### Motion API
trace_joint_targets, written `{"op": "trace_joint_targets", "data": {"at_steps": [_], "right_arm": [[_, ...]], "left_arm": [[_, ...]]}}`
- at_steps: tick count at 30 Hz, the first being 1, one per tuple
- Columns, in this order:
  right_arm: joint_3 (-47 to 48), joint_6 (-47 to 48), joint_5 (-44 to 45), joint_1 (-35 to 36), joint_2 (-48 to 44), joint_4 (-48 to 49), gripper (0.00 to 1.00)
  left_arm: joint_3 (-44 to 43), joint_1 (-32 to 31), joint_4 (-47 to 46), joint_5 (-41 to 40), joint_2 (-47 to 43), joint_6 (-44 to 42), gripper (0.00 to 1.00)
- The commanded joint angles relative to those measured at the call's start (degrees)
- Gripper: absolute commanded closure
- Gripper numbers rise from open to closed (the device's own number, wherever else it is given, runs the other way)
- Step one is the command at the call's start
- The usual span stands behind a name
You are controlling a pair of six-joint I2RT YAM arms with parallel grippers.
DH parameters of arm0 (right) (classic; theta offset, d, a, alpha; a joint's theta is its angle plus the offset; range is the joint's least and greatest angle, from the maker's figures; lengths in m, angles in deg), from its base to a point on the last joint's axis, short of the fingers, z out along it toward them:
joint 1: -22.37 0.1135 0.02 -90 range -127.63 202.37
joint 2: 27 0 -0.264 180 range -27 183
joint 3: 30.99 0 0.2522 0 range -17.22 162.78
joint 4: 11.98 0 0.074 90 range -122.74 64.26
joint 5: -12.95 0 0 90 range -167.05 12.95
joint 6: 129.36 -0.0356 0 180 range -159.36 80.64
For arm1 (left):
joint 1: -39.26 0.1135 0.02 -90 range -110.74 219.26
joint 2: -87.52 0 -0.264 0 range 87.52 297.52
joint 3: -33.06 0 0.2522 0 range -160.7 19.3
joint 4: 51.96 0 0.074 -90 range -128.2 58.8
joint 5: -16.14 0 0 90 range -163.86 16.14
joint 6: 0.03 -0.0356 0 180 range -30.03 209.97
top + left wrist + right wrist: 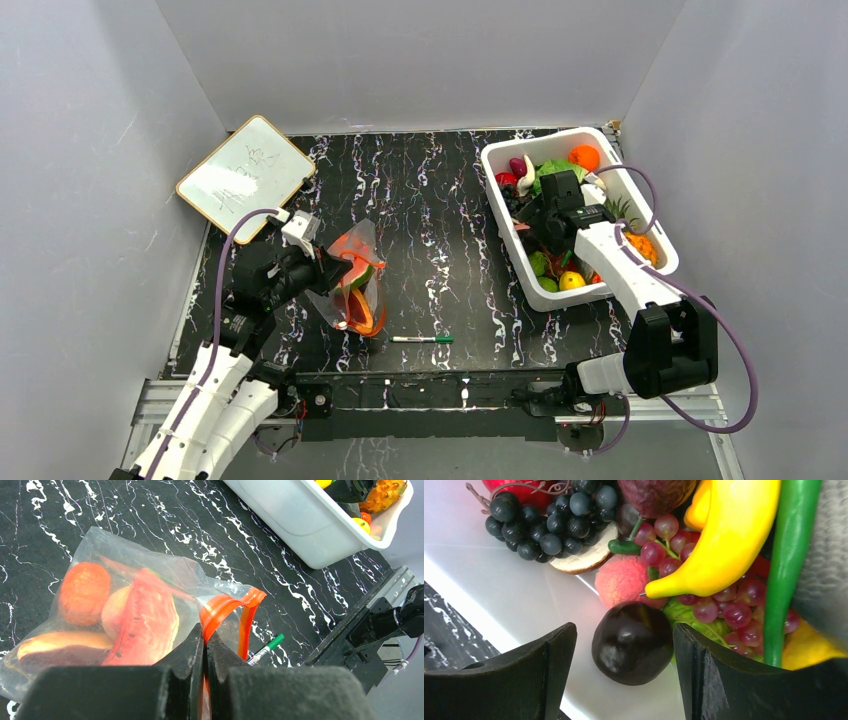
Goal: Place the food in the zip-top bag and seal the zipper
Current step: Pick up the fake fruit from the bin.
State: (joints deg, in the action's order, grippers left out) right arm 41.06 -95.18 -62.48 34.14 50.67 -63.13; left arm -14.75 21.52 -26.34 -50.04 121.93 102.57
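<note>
Gripper L [205,642] clamped on zipper [227,605] | zip-top bag [95,545] on table [150,510], part-filled, mouth gaping; film limp, slick, so hold stiffer strip | gripper R [624,645] wide astride dark plum [633,642] in tub [484,590]; smooth, prob. light, grip mid-body

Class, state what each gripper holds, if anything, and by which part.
Left gripper: shut on the zip-top bag, pinching its zipper strip. Right gripper: open over a dark plum, holding nothing.
</note>
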Motion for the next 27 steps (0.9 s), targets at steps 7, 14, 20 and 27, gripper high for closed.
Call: {"op": "trace_joint_targets", "data": {"at_steps": [7, 14, 20, 27], "right_arm": [[-1.1, -4.6, -4.8, 0.0, 1.6, 3.3, 0.3], [-0.7, -6.0, -5.2, 0.0, 1.6, 1.8, 0.32], [-0.1, -7.5, -4.4, 0.0, 0.7, 0.1, 0.33], [-1.7, -7.6, -3.9, 0.0, -1.1, 2.0, 0.49]], "left_arm": [[-0.1, 0.0, -1.7, 0.6, -0.2, -0.5, 1.0], [-0.1, 0.1, -1.6, 0.5, 0.1, -0.6, 1.0], [-0.2, 0.1, -1.7, 0.4, 0.4, -0.6, 1.0], [-0.2, 0.0, -1.4, 0.0, 0.1, -0.7, 1.0]]}}
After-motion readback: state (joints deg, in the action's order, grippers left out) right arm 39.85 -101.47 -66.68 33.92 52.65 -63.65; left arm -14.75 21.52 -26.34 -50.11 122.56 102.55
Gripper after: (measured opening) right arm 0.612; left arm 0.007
